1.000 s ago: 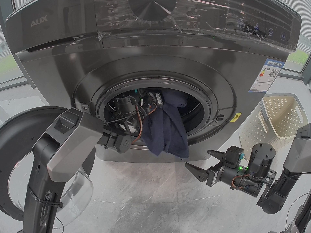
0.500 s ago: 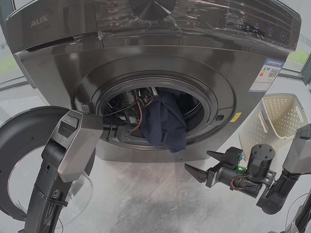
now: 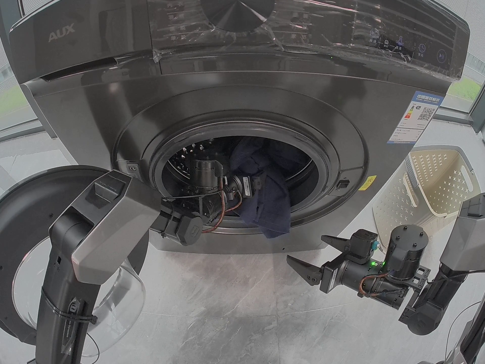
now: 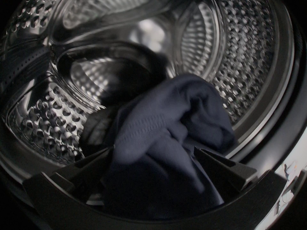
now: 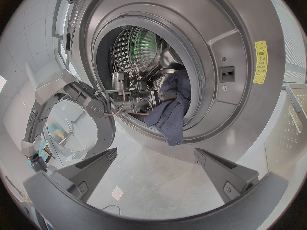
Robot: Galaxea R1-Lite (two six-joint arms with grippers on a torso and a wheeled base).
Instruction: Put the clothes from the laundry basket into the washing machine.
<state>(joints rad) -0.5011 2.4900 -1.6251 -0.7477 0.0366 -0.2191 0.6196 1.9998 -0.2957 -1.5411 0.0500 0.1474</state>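
Note:
A dark navy garment [image 3: 270, 203] lies in the mouth of the washing machine [image 3: 252, 97], one end hanging over the lower door rim. My left gripper [image 3: 255, 184] is inside the opening. In the left wrist view its fingers [image 4: 220, 170] stand wide apart, so the left gripper [image 4: 153, 150] is open, with the garment [image 4: 166, 128] bunched between them in front of the steel drum [image 4: 240, 48]. My right gripper [image 3: 308, 248] hangs open and holds nothing, low over the floor in front of the machine. From the right wrist view the garment [image 5: 172, 112] drapes out of the drum.
The round door [image 3: 30, 218] stands swung open at the left, beside my left arm. A cream laundry basket [image 3: 439, 183] stands upright beside the machine at the right. Grey marbled floor [image 3: 227, 299] stretches in front.
My left gripper has gone lower and further right in the drum opening. The garment has gone in with it, and less of it hangs over the rim. The right arm has barely moved.

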